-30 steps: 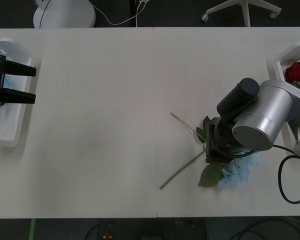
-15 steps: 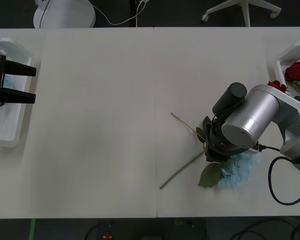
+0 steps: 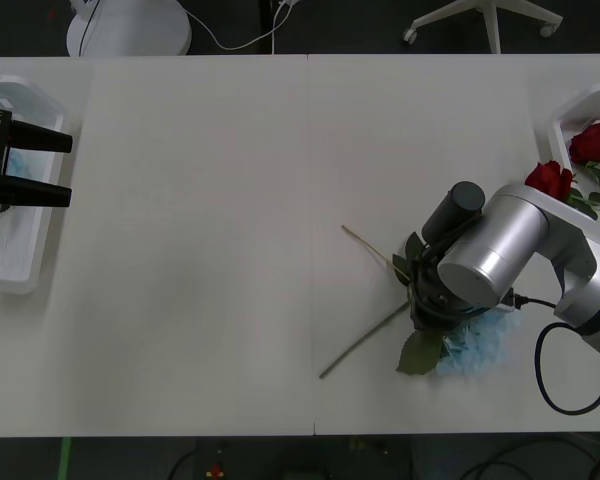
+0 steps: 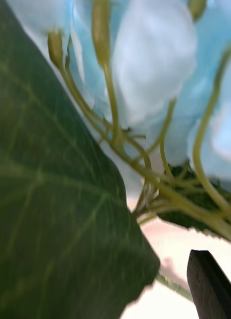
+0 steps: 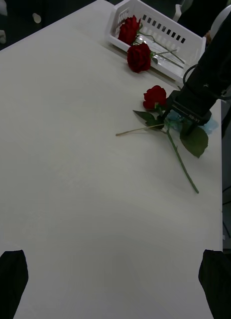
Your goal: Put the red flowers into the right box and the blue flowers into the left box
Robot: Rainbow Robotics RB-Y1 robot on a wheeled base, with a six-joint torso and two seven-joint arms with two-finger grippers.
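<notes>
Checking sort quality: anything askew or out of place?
Yes. One red rose lies askew, bloom outside the right box rim. Another rose lies right beside the blue flower under the right gripper. Left gripper hovers by the left box.

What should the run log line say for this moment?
right gripper: down on blue flower | left gripper: open, over left box | one rose on table
</notes>
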